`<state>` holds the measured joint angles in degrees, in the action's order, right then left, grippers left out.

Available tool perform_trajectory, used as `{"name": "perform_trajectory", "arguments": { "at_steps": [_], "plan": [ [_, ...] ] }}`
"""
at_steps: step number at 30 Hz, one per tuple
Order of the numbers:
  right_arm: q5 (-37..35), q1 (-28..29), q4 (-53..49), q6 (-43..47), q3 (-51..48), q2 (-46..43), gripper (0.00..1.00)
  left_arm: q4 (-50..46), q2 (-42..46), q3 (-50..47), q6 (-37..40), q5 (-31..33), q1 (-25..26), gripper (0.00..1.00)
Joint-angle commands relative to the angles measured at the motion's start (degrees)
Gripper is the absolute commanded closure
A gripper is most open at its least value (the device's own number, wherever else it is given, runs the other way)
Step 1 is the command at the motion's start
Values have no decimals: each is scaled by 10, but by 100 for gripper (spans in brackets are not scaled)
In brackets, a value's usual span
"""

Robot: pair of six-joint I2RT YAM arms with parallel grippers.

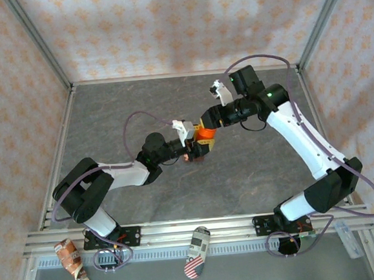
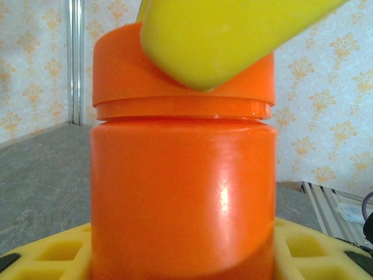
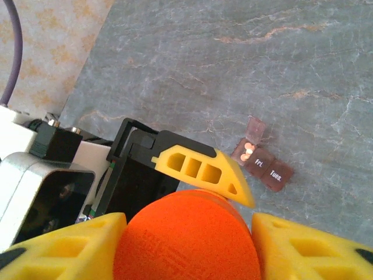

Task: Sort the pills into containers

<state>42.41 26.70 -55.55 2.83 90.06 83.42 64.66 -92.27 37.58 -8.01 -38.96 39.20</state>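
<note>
The small reddish-brown oblong pill box (image 3: 262,164) lies right of centre in my right wrist view, one lid up over a few pale pills (image 3: 248,153). Most sorting looks left: the orange plastic bottle (image 2: 183,192) is capped. My left pincer (image 1: 193,154) clamps its body mid-frame; my right pincer (image 3: 187,227), reaching across, is closing on the cap (image 2: 116,76).

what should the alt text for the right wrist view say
Seen from above, an orange bottle's cap sits between the right pincer's yellow fingers, with a left pincer finger behind it. Beyond, on the grey table, lies a reddish-brown pill organizer, one lid open over pale pills.
</note>
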Motion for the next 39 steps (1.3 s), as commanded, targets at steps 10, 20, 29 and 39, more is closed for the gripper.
{"name": "perform_trajectory", "arguments": {
  "at_steps": [10, 20, 29, 39],
  "plan": [
    [-240, 87, 129, -291, -116, -30, 60, 28, 13, 12, 19, 23, -6, 100],
    [-334, 147, 207, -422, -140, -43, 54, 27, 7, 6, 23, 38, -6, 100],
    [-275, 67, 148, -304, -62, -93, 17, 27, 3, 1, 29, 41, -6, 100],
    [-114, 22, -89, 4, 78, 15, 14, 31, -1, 1, 26, 19, -7, 100]
  ]
}}
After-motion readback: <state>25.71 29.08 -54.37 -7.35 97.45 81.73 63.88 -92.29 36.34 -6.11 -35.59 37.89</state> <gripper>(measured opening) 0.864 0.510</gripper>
